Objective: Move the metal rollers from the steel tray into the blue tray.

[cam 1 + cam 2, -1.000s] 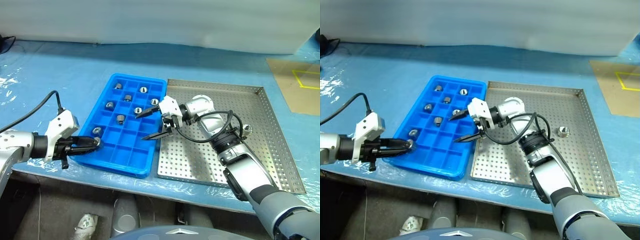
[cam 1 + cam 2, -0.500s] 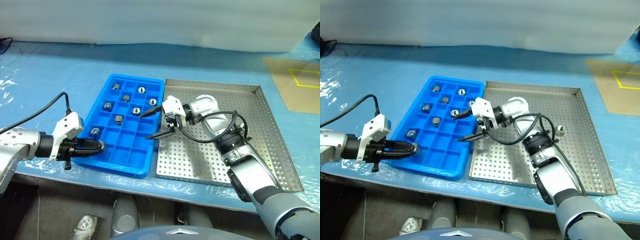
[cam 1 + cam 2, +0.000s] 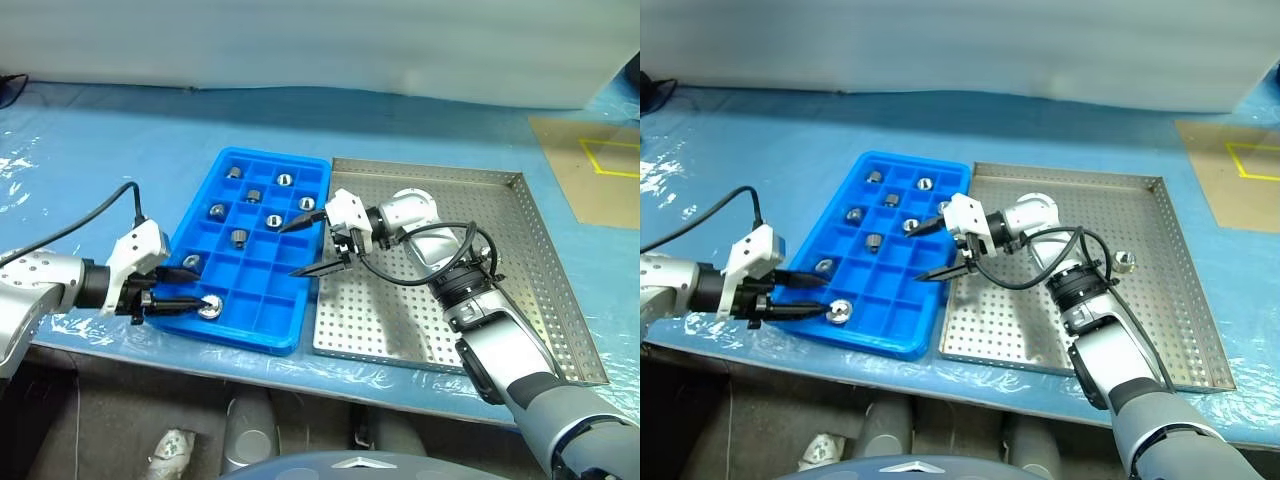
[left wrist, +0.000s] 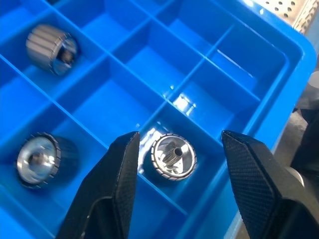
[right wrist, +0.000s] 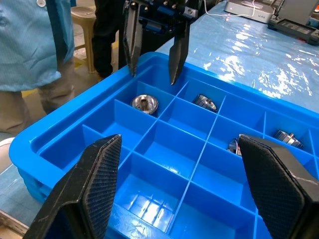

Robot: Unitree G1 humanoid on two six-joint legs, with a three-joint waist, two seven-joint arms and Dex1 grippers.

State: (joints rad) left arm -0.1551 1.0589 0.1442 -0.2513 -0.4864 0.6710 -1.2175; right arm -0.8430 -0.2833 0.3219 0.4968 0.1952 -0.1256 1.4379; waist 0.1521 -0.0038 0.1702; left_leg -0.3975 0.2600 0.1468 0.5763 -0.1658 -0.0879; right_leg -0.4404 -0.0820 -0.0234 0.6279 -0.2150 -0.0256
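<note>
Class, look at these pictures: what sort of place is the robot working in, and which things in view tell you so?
Probably a factory or lab workbench for sorting parts: a table under blue plastic sheeting, a perforated steel tray, and a blue tray whose compartments hold metal rollers.

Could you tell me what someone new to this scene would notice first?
Probably the bright blue tray, its grid dotted with shiny metal rollers, beside the large steel tray. At its near left corner, the left hand stands open around a roller lying in a compartment. The right hand hovers wide open over the blue tray's right edge.
</note>
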